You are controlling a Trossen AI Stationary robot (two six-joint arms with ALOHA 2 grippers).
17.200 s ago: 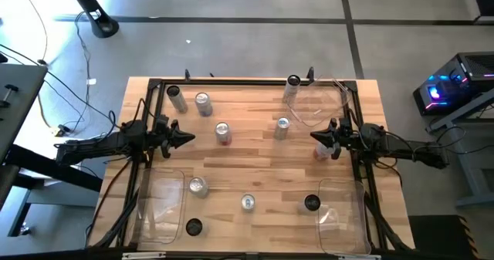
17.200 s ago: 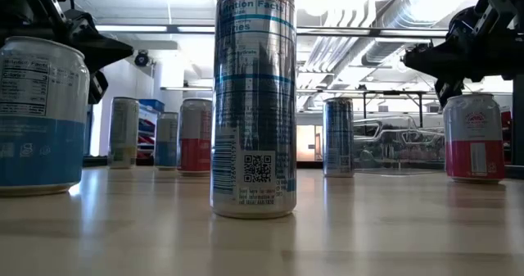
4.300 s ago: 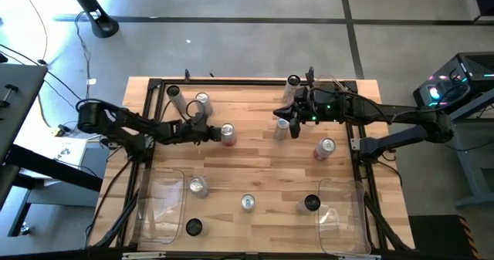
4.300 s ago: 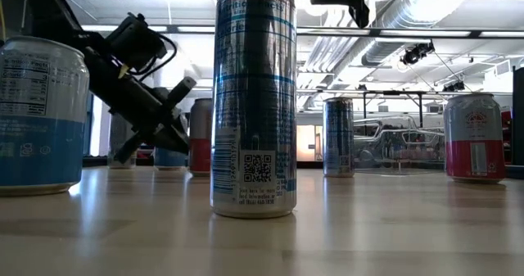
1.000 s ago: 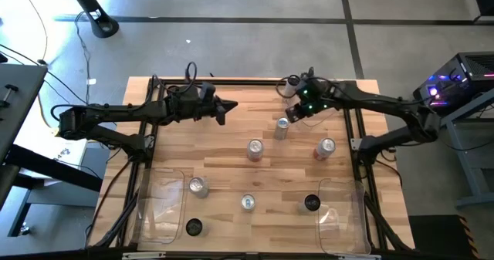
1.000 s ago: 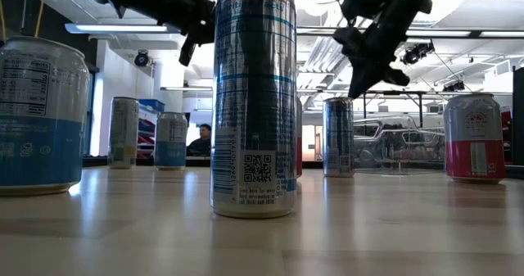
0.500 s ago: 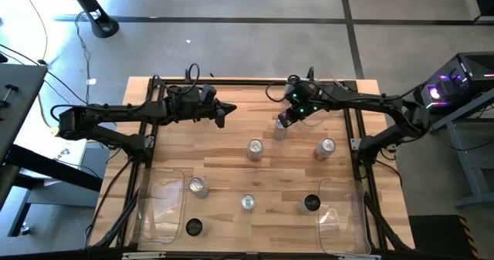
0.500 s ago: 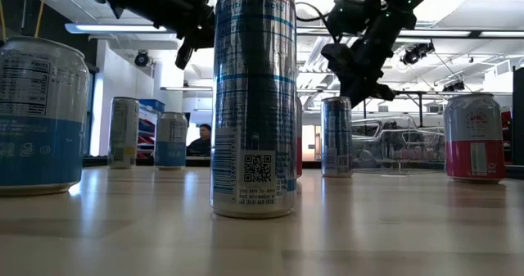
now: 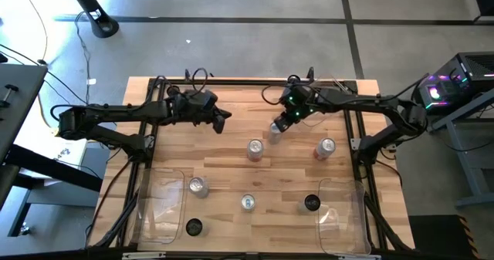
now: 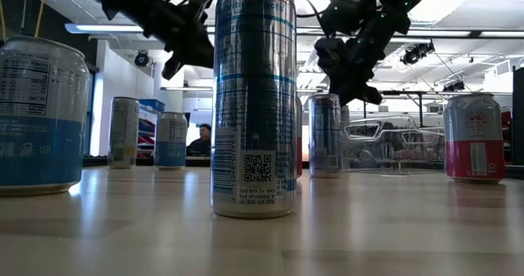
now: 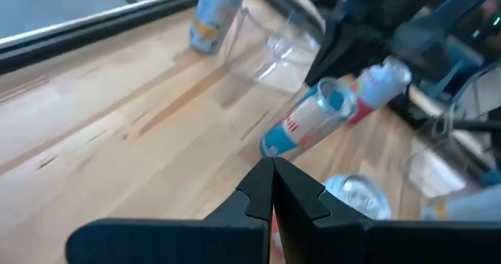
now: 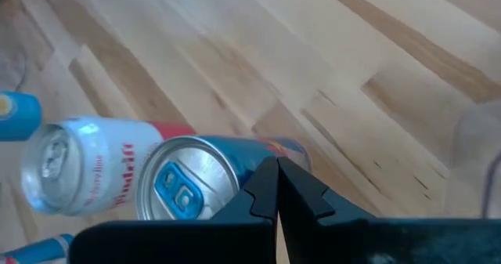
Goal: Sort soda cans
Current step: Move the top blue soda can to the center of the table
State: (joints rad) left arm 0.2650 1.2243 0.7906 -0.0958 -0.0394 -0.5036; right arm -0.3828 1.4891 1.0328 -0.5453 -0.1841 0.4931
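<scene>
Beside the closed right claw [image 9: 279, 122], a cylindrical, seemingly metal can [image 9: 275, 129].

Both hands [image 9: 222, 121] [image 9: 279, 123] closed, arms extended over mid-table.

Ten cans stand upright on the surface: slim blue-silver can [image 9: 275, 130] and red-white can [image 9: 254, 149] mid-surface, red-white one [image 9: 326, 147] rightward, four cans [image 9: 248, 204] along the near edge, three along the far edge.
</scene>
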